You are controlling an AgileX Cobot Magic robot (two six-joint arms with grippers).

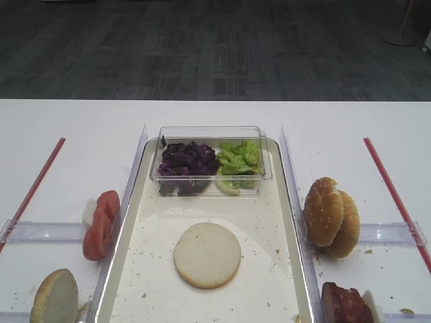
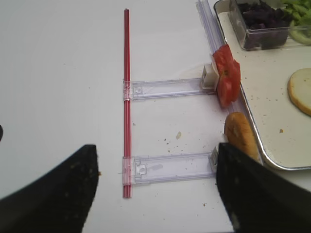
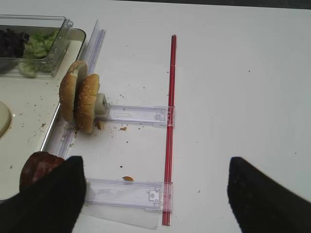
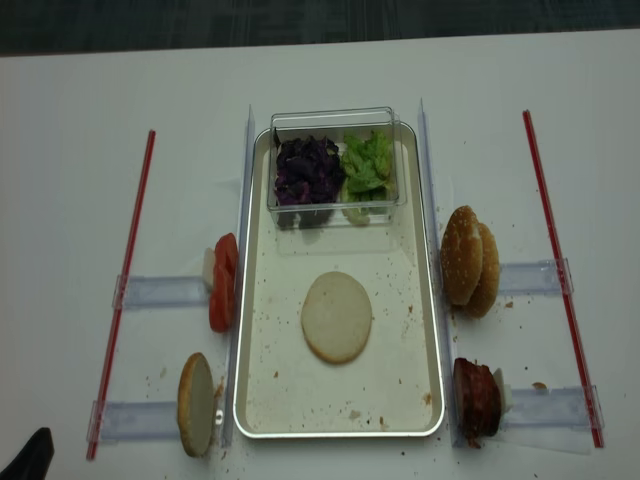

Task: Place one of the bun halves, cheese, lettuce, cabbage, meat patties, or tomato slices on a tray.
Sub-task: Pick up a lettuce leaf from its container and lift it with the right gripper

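**Q:** Nearest the lens, what shows?

**A:** Black fingers of my right tool, spread wide with nothing between them, over the white bench. My left tool is also spread and holds nothing.

**Q:** Where is the food?

**A:** One bun half lies flat, pale cut face up, mid-tray. Two seeded bun halves stand on edge just right of the tray, meat patties nearer. Tomato slices stand on edge at its left. Cabbage and lettuce share a clear tub.

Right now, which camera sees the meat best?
The realsense exterior high view: the whole meat patty stack shows, right of the tray. The other high view and right wrist crop it; the left wrist misses it.
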